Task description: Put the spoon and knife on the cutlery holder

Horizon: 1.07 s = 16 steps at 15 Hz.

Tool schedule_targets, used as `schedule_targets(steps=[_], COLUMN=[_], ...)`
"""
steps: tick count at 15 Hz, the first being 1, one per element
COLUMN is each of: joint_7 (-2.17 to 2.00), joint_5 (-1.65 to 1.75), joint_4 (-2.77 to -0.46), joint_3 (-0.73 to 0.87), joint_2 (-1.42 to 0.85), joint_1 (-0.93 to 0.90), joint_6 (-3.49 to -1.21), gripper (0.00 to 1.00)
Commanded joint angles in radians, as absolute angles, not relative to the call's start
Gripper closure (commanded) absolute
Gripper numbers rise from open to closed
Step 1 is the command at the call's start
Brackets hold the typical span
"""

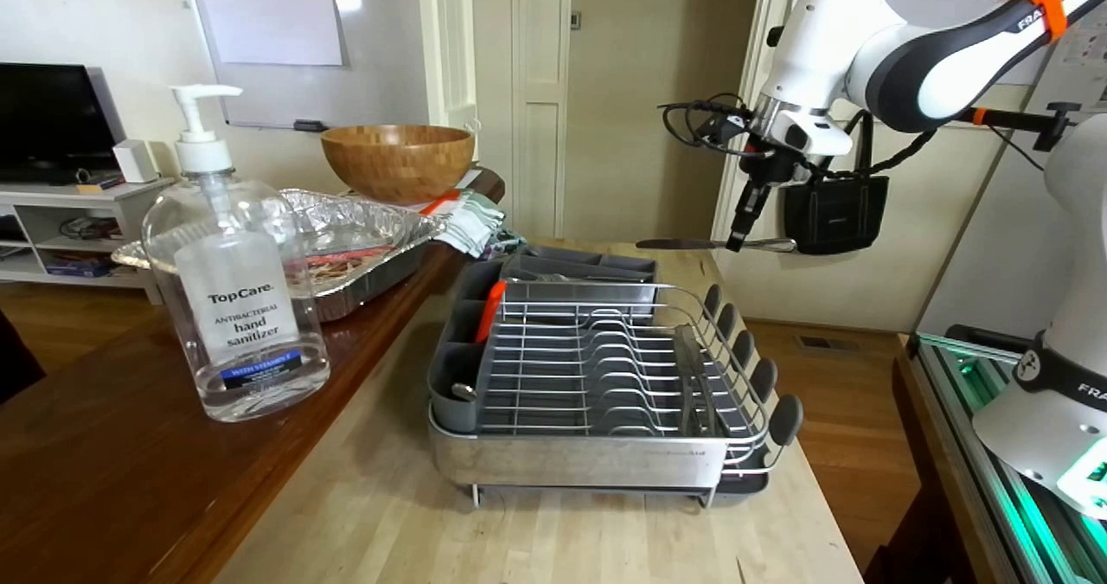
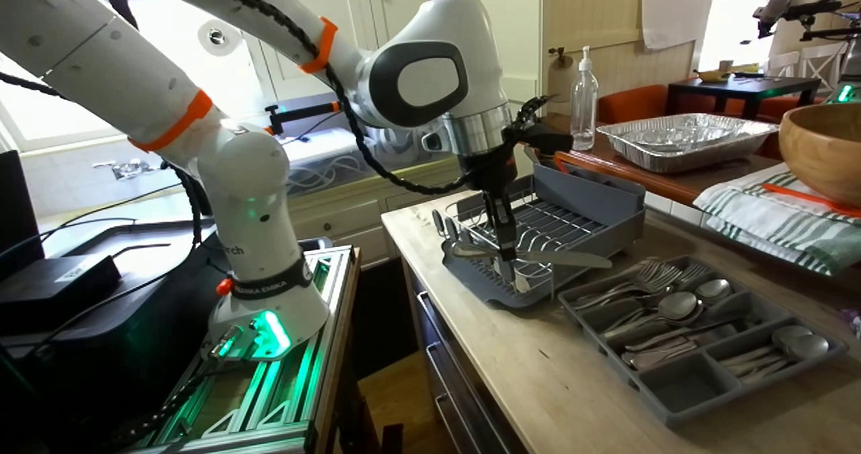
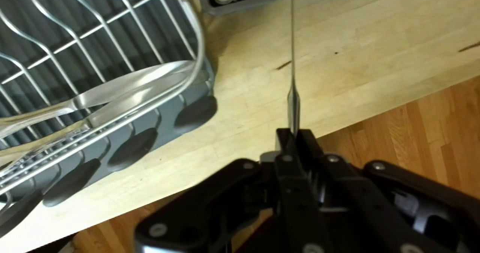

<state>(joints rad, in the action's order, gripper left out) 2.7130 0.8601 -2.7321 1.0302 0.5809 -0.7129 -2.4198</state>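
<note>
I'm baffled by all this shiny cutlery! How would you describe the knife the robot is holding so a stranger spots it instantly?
Start from the big white arm and follow it down to its black end effector. The knife is clamped there, roughly level, sticking out on both sides. Unlike the cutlery lying in the grey tray, it hangs in mid-air.

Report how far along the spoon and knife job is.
Looks done: perhaps half, since spoons lie in the grey cutlery tray, though whether one is the task's cannot be told. In hand: a knife, held in the air by the gripper, blade toward the tray in the wrist view. Left: setting the knife down, most likely in that tray, which I take as the holder.
</note>
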Motion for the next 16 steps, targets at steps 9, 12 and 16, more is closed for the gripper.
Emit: schedule_targets(steps=[9,12,16], joint_7=[2.727,2.729,2.757], joint_5=[1.050,1.106,1.084], joint_4=[-2.709,-2.655,-2.548], joint_3=[1.221,1.336,1.456], joint_2=[0.680,0.682,0.693], joint_1=[-0.819,-0.911,-1.035], joint_6=[-2.399,-2.387,-2.360], gripper=[0.98,0.98,0.98])
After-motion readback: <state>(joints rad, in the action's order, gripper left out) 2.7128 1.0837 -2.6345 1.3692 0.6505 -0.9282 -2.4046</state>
